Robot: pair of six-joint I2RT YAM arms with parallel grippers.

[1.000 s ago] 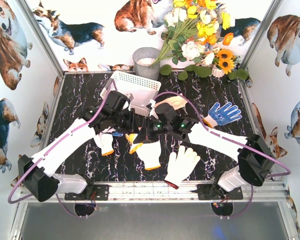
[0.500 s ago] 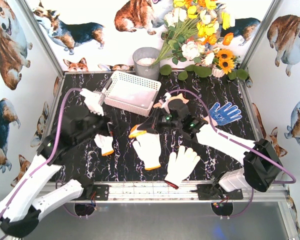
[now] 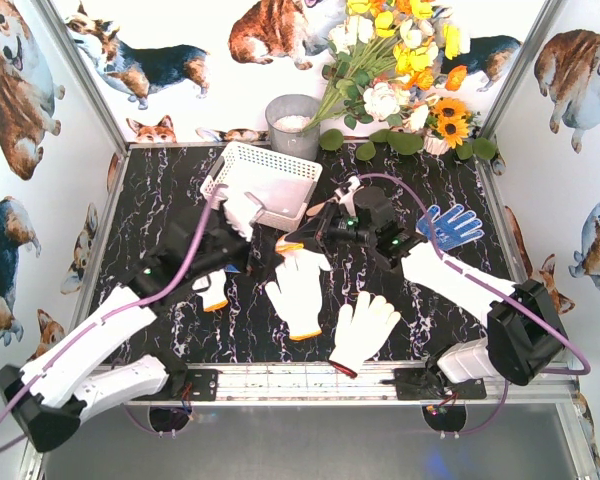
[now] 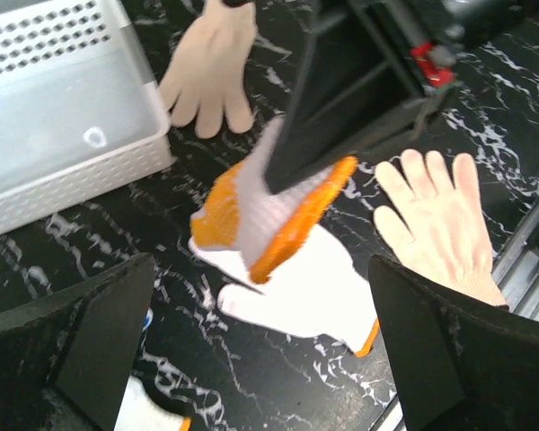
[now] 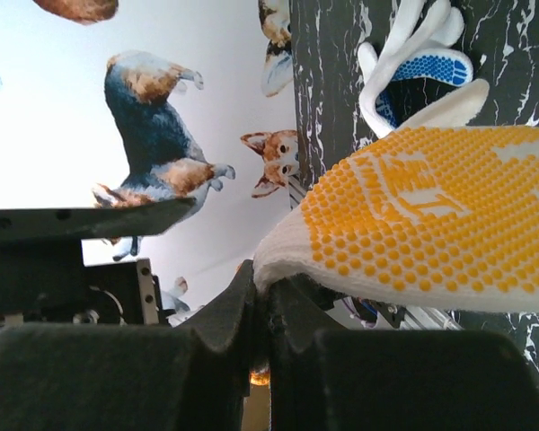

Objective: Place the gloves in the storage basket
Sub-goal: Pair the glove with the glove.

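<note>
My right gripper (image 3: 315, 235) (image 5: 268, 314) is shut on the cuff of the orange-palmed glove (image 3: 292, 248) (image 5: 431, 215) and holds it above the table, in front of the white lattice storage basket (image 3: 265, 180) (image 4: 63, 135). My left gripper (image 3: 238, 222) (image 4: 278, 359) is open and empty beside the basket's near edge, looking onto the held glove (image 4: 269, 215). On the table lie a white glove with orange cuff (image 3: 295, 295) (image 4: 296, 292), a white glove with red cuff (image 3: 365, 330) (image 4: 440, 224), a small white glove (image 3: 212, 290), a blue-dotted glove (image 3: 448, 225) (image 5: 422, 63) and a beige glove (image 4: 211, 63).
A grey round bucket (image 3: 292, 122) stands behind the basket, with a bunch of flowers (image 3: 400, 80) at the back right. An aluminium rail (image 3: 310, 380) runs along the front edge. Corgi-printed walls close in both sides.
My left arm swung out to the left and has come back to the basket's near edge. My right gripper has raised the orange-palmed glove a little toward the back.
</note>
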